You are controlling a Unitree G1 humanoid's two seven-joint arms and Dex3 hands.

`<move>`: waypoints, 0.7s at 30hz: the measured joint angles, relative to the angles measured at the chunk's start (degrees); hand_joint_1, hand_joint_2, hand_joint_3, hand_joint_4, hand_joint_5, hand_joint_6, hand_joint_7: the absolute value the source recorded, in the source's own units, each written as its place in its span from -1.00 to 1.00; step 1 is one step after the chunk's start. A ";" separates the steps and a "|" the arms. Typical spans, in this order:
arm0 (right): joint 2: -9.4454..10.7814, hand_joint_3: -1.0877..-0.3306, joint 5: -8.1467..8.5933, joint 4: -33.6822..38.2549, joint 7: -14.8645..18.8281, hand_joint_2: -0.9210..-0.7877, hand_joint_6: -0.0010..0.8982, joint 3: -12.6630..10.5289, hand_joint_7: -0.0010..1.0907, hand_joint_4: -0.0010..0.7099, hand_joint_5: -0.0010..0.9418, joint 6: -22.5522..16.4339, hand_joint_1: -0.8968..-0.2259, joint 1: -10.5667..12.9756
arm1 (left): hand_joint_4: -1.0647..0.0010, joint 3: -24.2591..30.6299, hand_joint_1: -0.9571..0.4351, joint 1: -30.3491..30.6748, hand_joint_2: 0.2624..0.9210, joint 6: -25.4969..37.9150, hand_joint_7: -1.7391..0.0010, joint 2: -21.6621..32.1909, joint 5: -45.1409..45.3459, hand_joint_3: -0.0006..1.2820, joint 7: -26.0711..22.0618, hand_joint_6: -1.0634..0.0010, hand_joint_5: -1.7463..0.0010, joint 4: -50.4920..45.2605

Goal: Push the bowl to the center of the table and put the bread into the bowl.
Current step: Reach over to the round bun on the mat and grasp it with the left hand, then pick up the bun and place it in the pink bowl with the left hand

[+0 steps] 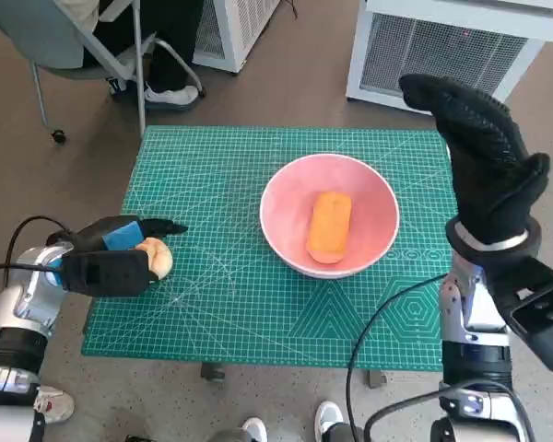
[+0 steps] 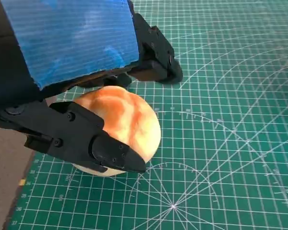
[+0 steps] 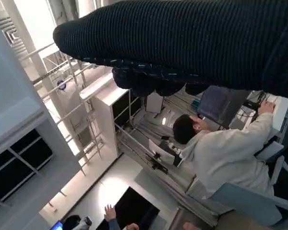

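Left hand (image 1: 111, 262) low over the green gridded cutting mat (image 1: 212, 313) near its left edge, fingers (image 2: 110, 155) clasping a round pale-orange bread bun (image 2: 122, 127). Right hand (image 1: 484, 157) raised upright beside the pink round bowl (image 1: 378, 198), fingers extended, holding nothing. An oblong orange bread loaf (image 1: 329, 226) lies in the bowl, mid-mat.

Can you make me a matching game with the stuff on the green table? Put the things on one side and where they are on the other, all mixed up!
Things:
1. Long orange bread loaf
2. Round pale bread bun
3. Pink round bowl
4. Right hand in the black knitted glove

Places:
A. Near the middle of the green cutting mat
B. Lying inside the bowl
C. Raised in the air, holding nothing
D. Between the fingers of the blue-taped left hand

Pairs: 1-B, 2-D, 3-A, 4-C
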 measured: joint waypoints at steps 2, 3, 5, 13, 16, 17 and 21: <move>-0.04 -0.33 0.00 -0.09 0.00 -1.00 -1.00 -0.03 0.07 -1.00 -0.06 0.00 0.07 0.02 | -0.34 0.00 0.37 0.09 0.99 0.01 -0.41 0.19 0.34 -0.89 0.45 -0.11 -0.20 -0.76; -0.07 -0.32 0.00 -0.14 0.00 -1.00 -1.00 -0.05 0.07 -1.00 -0.06 0.01 0.07 0.04 | -0.35 0.00 0.37 0.13 0.99 0.01 -0.42 0.26 0.52 -0.89 0.64 -0.11 -0.22 -1.10; -0.11 -0.32 0.00 -0.27 0.00 -1.00 -1.00 -0.08 0.07 -1.00 -0.06 0.02 0.07 0.06 | -0.36 0.05 0.37 0.34 1.00 0.05 -0.41 0.53 0.85 -0.89 1.03 -0.11 -0.24 -2.11; -0.28 -0.32 0.00 -0.55 0.00 -1.00 -1.00 -0.20 0.07 -1.00 -0.06 0.34 0.07 0.11 | -0.29 3.58 0.38 1.24 1.00 1.08 -0.40 2.19 -1.30 -0.88 0.65 -0.15 -0.29 -11.97; -0.28 -0.32 0.01 -0.54 0.02 -1.00 -1.00 -0.22 0.07 -1.00 -0.06 0.43 0.06 0.11 | -0.25 5.68 0.38 0.79 1.00 1.40 -0.38 2.49 -3.16 -0.88 0.52 -0.18 -0.32 -15.93; -0.28 -0.32 0.01 -0.54 0.04 -1.00 -1.00 -0.22 0.07 -1.00 -0.06 0.44 0.06 0.11 | -0.24 6.33 0.38 0.52 1.00 1.45 -0.37 2.48 -3.73 -0.88 0.54 -0.19 -0.33 -17.02; -0.27 -0.32 0.01 -0.46 0.22 -1.00 -1.00 -0.23 0.07 -1.00 -0.06 0.45 0.08 0.10 | -0.22 8.27 0.38 -1.34 1.00 1.41 -0.37 2.09 -5.76 -0.88 0.77 -0.21 -0.34 -20.59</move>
